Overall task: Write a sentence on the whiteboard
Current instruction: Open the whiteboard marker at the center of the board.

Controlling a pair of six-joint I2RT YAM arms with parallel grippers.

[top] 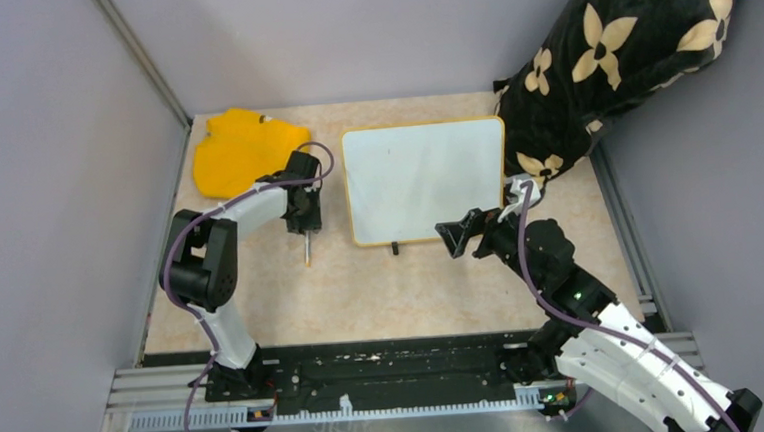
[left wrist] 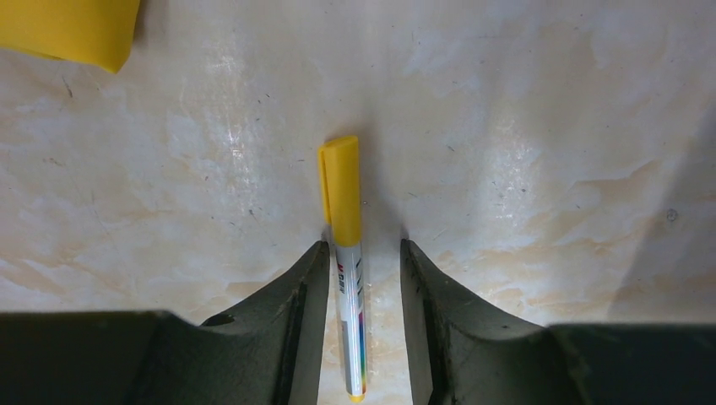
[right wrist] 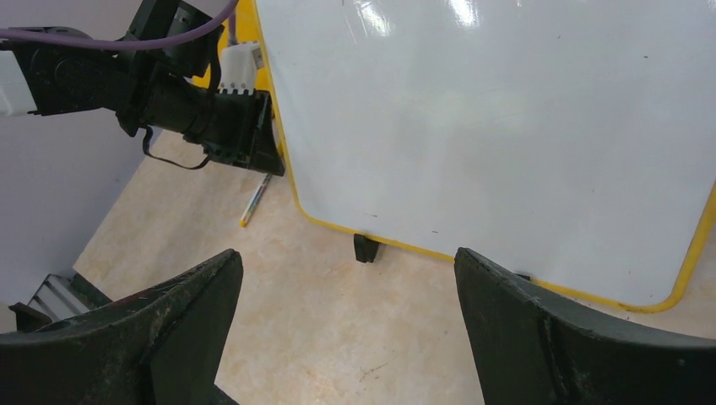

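- The whiteboard lies flat toward the back of the table, its yellow-rimmed face plain white.
- The right gripper hangs by the board's near edge, fingers spread wide, holding nothing.
- Left of the board, the left gripper straddles a yellow-capped marker lying on the table. A gap shows beside it, so the fingers are not clamped.
- A yellow cloth lies behind that arm.
- A black flowered cushion sits far right.

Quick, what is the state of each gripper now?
Left gripper: open, astride the marker, not clamped on it.
Right gripper: open, holding nothing.
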